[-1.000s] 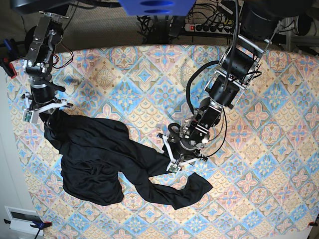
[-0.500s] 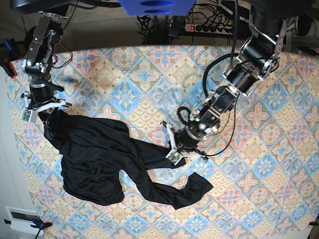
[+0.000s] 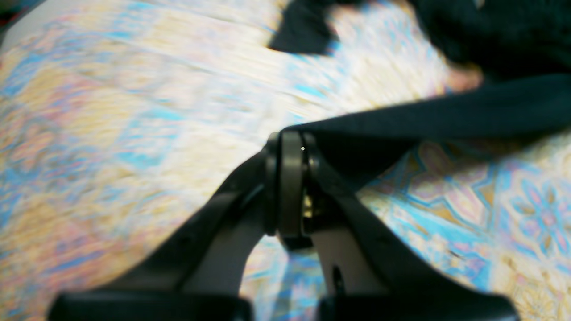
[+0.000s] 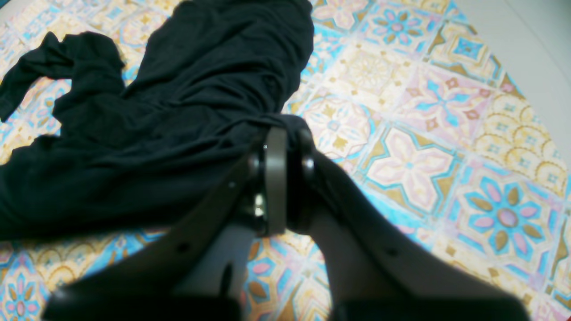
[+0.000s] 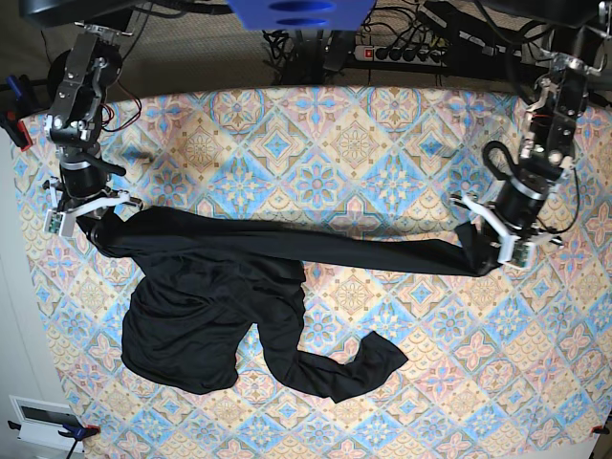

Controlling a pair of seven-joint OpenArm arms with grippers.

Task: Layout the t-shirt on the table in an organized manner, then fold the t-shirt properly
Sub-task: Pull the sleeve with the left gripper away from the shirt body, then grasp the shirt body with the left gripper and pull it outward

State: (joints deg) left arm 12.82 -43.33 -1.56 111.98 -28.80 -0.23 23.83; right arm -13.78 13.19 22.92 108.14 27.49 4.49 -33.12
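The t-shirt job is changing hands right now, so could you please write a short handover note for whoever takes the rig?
Left gripper: shut on one end of the t-shirt.
Right gripper: shut on the opposite end, near the table edge.
Shirt: a taut black band stretches across the table between the two grips; the rest hangs bunched below it, with one sleeve curled toward the near edge.
Done: both ends gripped and pulled apart.
Left: lay the shirt flat, straighten the sleeves, then fold; no fold made yet.
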